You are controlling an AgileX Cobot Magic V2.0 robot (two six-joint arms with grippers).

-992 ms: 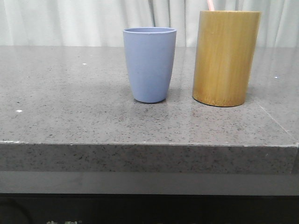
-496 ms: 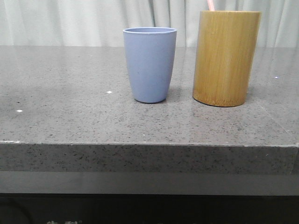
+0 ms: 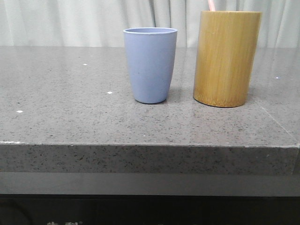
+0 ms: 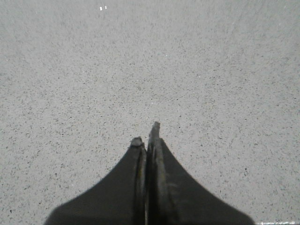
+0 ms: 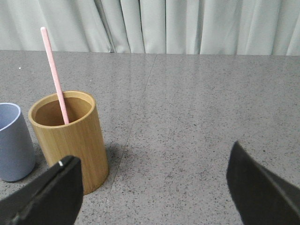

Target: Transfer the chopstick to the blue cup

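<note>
The blue cup (image 3: 150, 64) stands upright near the middle of the grey stone table; its edge shows in the right wrist view (image 5: 13, 140). A pale pink chopstick (image 5: 55, 77) leans inside the yellow-brown bamboo holder (image 5: 70, 138); only its tip (image 3: 211, 5) shows in the front view above the holder (image 3: 227, 58). My right gripper (image 5: 154, 187) is open and empty, above the table beside the holder. My left gripper (image 4: 146, 133) is shut and empty over bare table. Neither gripper shows in the front view.
The table's front edge (image 3: 150, 146) runs across the front view. Pale curtains (image 5: 187, 26) hang behind the table. A thin seam (image 5: 136, 117) crosses the stone surface next to the holder.
</note>
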